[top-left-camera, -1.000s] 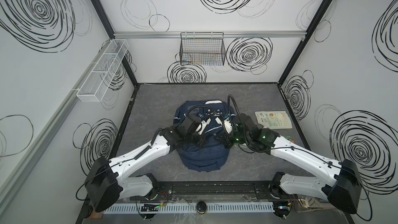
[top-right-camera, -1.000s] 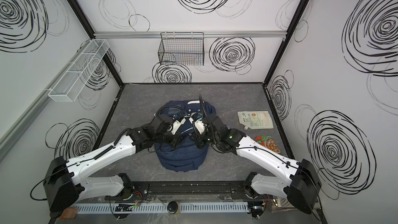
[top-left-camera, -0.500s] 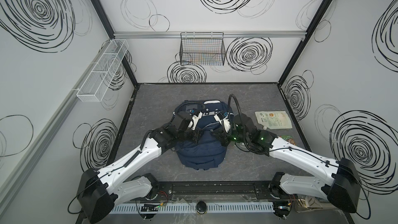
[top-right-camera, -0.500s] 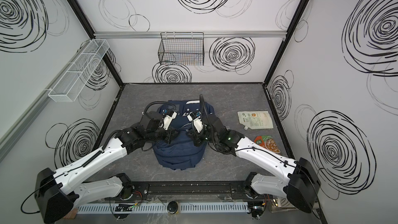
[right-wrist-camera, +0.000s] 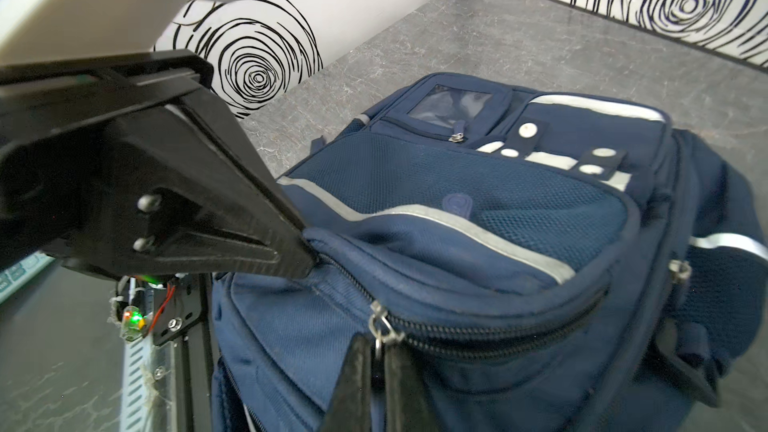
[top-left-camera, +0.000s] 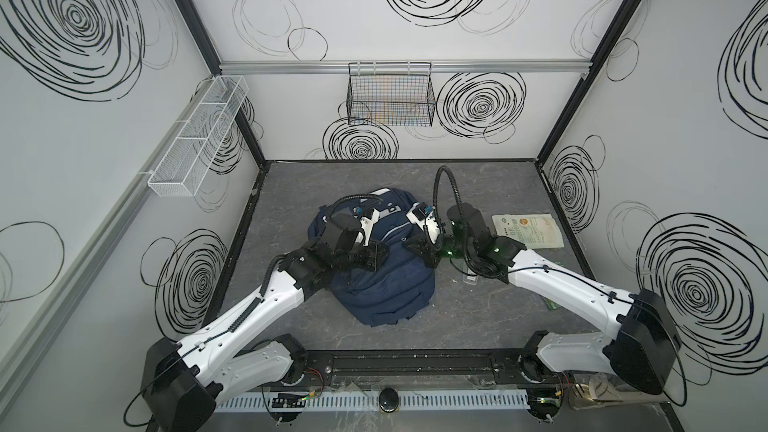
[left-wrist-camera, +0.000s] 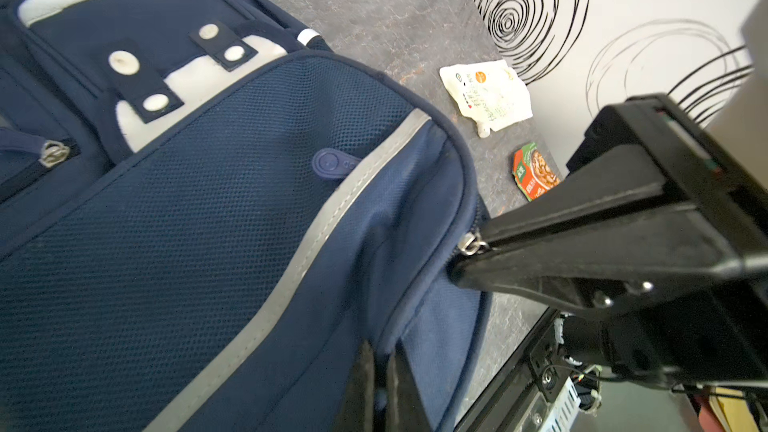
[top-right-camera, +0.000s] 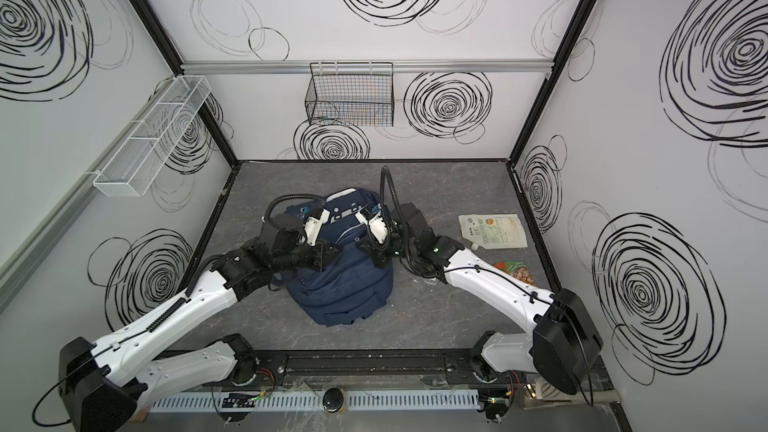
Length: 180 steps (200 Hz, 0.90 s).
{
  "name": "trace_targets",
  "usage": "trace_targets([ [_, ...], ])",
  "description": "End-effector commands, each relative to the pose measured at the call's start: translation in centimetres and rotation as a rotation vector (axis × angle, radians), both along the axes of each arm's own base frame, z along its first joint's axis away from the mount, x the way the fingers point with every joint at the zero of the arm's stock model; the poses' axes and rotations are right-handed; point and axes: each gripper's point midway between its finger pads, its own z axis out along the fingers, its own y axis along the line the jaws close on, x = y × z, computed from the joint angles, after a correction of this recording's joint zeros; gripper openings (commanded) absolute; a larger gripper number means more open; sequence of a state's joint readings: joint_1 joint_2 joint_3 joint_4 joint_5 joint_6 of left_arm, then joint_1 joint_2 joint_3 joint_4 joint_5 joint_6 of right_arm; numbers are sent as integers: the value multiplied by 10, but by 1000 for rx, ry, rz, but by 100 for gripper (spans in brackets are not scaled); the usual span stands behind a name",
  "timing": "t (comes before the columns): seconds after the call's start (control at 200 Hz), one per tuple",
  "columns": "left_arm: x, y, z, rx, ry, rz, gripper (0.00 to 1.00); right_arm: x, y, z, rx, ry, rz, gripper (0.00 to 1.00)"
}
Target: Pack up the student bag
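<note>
The navy student bag (top-left-camera: 384, 284) (top-right-camera: 351, 284) lies front-up in the middle of the grey table. My left gripper (top-left-camera: 376, 261) (top-right-camera: 326, 257) is shut on a fold of bag fabric (left-wrist-camera: 390, 351) beside the top zipper; in the right wrist view the left gripper (right-wrist-camera: 307, 257) pinches the bag's edge. My right gripper (top-left-camera: 419, 251) (top-right-camera: 372, 255) is shut on the silver zipper pull (right-wrist-camera: 380, 326), also seen at the right gripper's tips (left-wrist-camera: 465, 259) in the left wrist view. Past the slider the zipper teeth (right-wrist-camera: 498, 326) look parted.
A white spouted pouch (top-left-camera: 525, 230) (top-right-camera: 492, 230) lies right of the bag, and an orange-green packet (top-right-camera: 517, 272) (left-wrist-camera: 536, 170) lies nearer the front. A black wire basket (top-left-camera: 390, 99) hangs on the back wall and a white mesh shelf (top-left-camera: 199, 135) on the left wall.
Both grippers have stayed shut on the bag. The left arm has swung outward to the left. The right gripper has shifted slightly toward the middle, and the bag has slid to the left and turned slightly.
</note>
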<state>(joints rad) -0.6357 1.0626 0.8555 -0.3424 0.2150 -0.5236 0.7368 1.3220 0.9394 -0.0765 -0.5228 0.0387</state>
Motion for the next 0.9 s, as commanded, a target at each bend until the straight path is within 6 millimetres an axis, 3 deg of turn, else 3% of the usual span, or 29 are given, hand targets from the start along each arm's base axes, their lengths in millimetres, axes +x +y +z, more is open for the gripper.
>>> trace_targets([
  [0.0, 25, -33, 60, -260, -144, -11, 0, 23, 8, 10, -23, -152, 25, 2],
  [0.15, 42, -50, 54, -292, -131, -32, 0, 55, -12, -3, -116, -179, -58, 2],
  [0.24, 55, -50, 49, -328, -115, -28, 0, 57, -16, -5, -117, -151, -59, 2],
  [0.385, 72, -40, 34, -371, -81, 6, 0, 32, -4, -12, -68, -83, -7, 3],
  [0.575, 78, -37, 32, -451, -73, -6, 0, -4, 16, -49, -63, 10, 38, 5],
  [0.69, 79, -39, 27, -465, -63, -10, 0, -15, 29, -66, -81, 82, 63, 5],
  [0.81, 83, -35, 24, -466, -69, 3, 0, -25, 40, -65, -79, 111, 92, 4],
  [0.895, 86, -29, 27, -462, -83, 2, 1, -23, 37, -65, -89, 117, 75, 3],
])
